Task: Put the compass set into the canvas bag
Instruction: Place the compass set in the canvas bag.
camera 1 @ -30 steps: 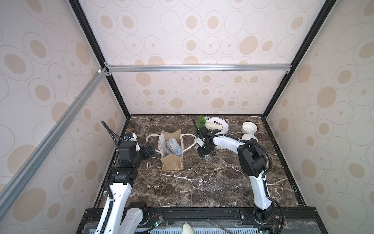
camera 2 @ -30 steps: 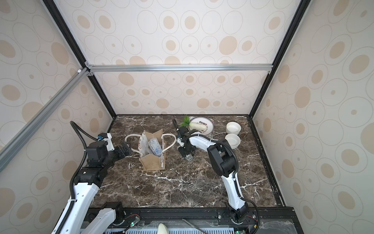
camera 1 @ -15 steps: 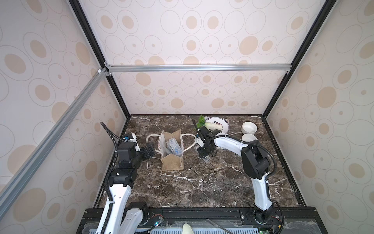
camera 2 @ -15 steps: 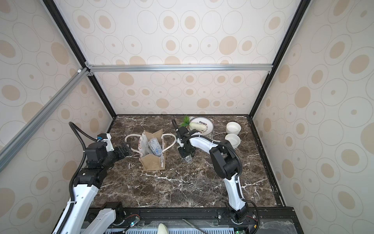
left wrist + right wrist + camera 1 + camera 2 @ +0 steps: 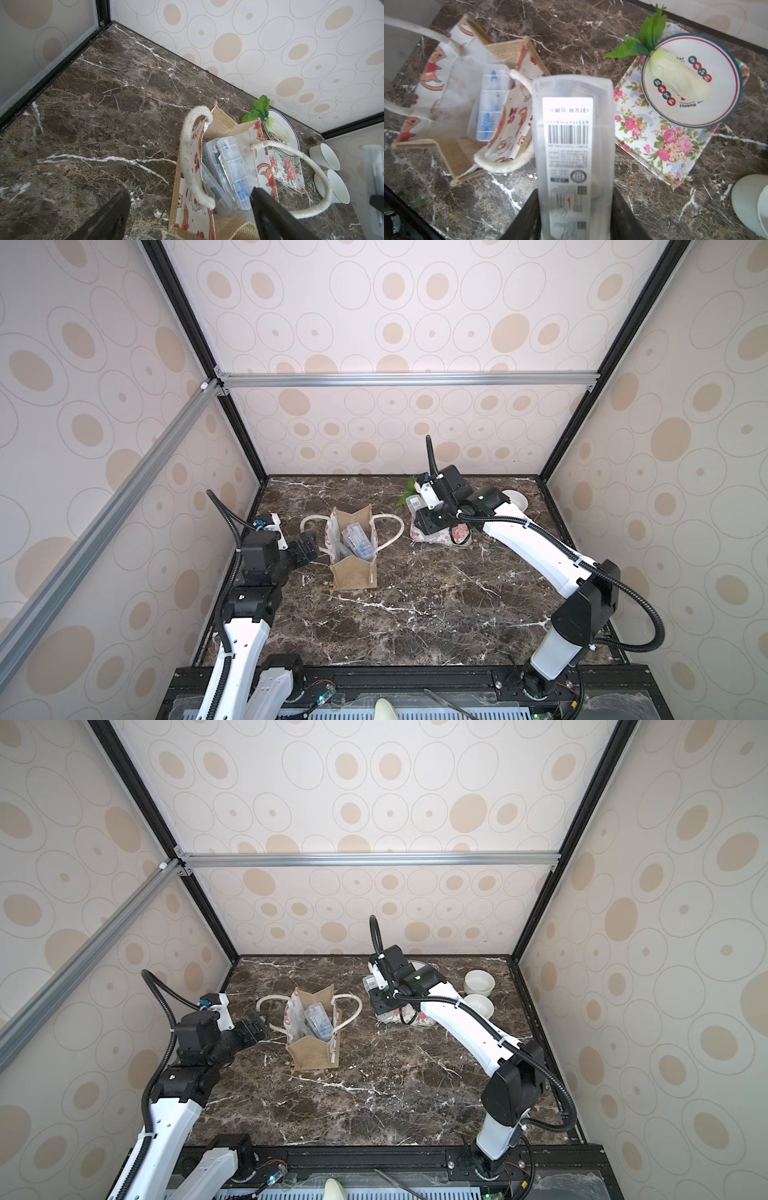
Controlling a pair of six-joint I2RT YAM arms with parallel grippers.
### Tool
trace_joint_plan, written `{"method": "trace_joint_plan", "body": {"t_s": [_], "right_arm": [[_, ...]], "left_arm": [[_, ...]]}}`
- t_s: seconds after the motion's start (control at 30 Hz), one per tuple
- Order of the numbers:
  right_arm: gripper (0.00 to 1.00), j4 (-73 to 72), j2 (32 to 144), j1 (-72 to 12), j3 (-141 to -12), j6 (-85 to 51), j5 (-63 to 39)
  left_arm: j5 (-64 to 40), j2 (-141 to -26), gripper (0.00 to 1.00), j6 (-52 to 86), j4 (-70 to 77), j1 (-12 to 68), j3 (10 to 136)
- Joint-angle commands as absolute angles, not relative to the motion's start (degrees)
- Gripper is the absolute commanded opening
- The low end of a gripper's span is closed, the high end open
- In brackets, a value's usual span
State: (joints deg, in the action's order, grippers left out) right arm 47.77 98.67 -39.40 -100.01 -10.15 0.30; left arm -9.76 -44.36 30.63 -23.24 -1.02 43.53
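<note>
The compass set (image 5: 573, 145), a clear flat plastic case with a barcode label, is lifted off the table with my right gripper (image 5: 574, 193) shut on its lower end. In both top views the compass set (image 5: 414, 502) (image 5: 369, 982) hangs above the floral mat, right of the canvas bag (image 5: 353, 568) (image 5: 313, 1054). The bag stands open, and other clear cases (image 5: 230, 166) (image 5: 490, 104) are inside it. My left gripper (image 5: 309, 547) (image 5: 190, 193) is open by the bag's left side, near a rope handle (image 5: 188, 158). I cannot tell whether it touches the handle.
A floral mat (image 5: 654, 135) lies at the back right under a plate (image 5: 726, 62) that carries a cabbage (image 5: 679, 79) with green leaves. Two white bowls (image 5: 479, 982) (image 5: 478, 1006) stand further right. The enclosure walls stand close behind.
My right gripper has closed on the compass set and risen with it from near the table. The left arm has barely moved.
</note>
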Motion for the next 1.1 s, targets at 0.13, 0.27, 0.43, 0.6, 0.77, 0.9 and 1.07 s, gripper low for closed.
{"method": "trace_joint_plan", "body": {"t_s": [0.13, 0.27, 0.43, 0.6, 0.77, 0.9, 1.07], "right_arm": [[0.45, 47.9, 110.2, -49.9, -116.1, -12.4, 0.7], [0.46, 48.4, 119.8, -54.0, -126.7, -14.4, 0.0], [0.47, 51.2, 129.9, -56.9, -138.5, -18.0, 0.4], [0.48, 49.6, 132.3, -57.6, -138.4, -20.2, 1.1], [0.49, 49.1, 132.7, -57.3, -136.7, -21.0, 2.3], [0.49, 48.0, 132.1, -56.7, -135.9, -21.3, 2.8], [0.49, 45.2, 130.4, -55.6, -135.0, -21.1, 2.3]], "left_arm": [[-10.1, -43.2, 0.92, 30.3, -24.3, -1.2, 46.8], [-10.0, -42.6, 0.92, 30.5, -24.7, -1.1, 46.6], [-9.6, -42.2, 0.92, 30.2, -25.6, -1.1, 46.5], [-9.2, -41.2, 0.92, 30.3, -26.0, -1.1, 45.5], [-9.2, -40.8, 0.92, 30.5, -25.9, -1.1, 44.8], [-9.2, -40.8, 0.92, 30.5, -25.8, -1.1, 44.7], [-9.3, -40.8, 0.92, 30.7, -25.7, -1.1, 44.3]]}}
